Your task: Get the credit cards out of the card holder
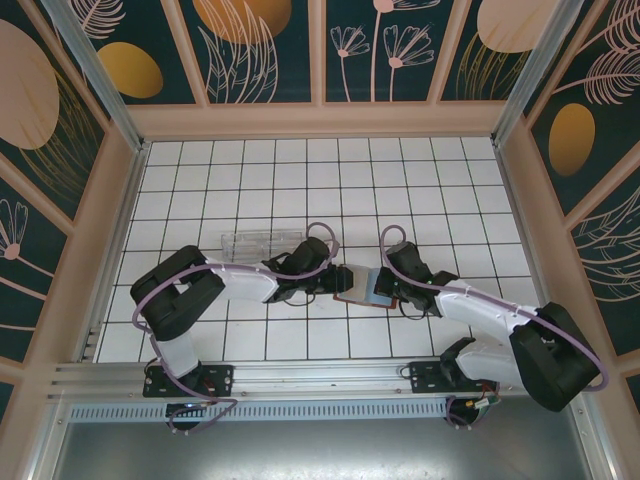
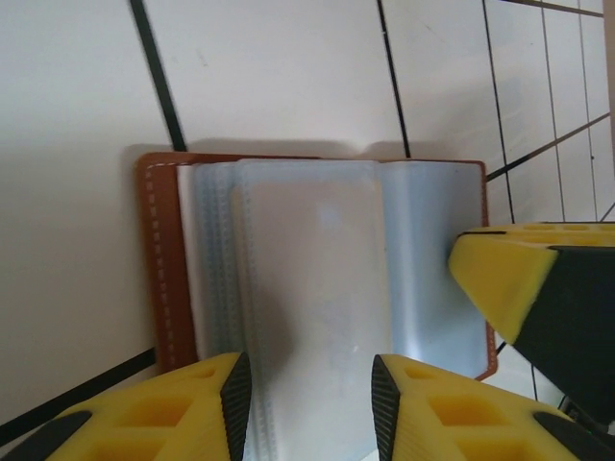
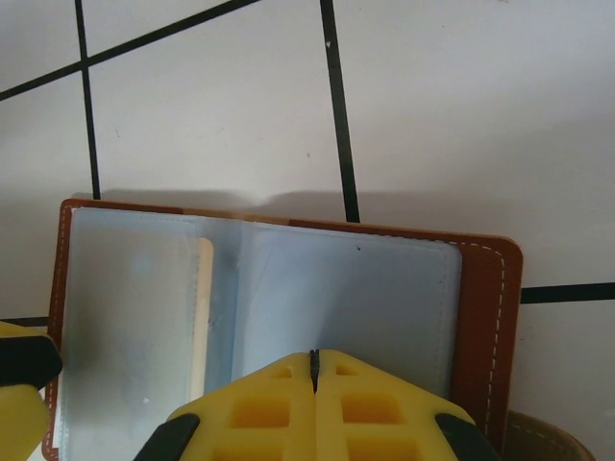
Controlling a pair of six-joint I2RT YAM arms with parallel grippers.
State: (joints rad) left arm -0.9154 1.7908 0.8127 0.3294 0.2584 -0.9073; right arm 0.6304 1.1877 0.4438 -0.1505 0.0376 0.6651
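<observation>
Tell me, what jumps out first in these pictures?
An open brown card holder lies in the middle of the white tiled table. The right end effector, bright yellow and shut, points at one page, while the left end effector straddles a clear sleeve. Around the table, dark walls carry big painted flowers.

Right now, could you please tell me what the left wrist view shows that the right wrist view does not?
Left wrist view: the left claw with its fingers apart, a clear sleeve running between them. Right wrist view: the right claw closed tight over the page, and a pale card edge tucked in a sleeve. Both: the brown card holder lying open on the white tiled table.
</observation>
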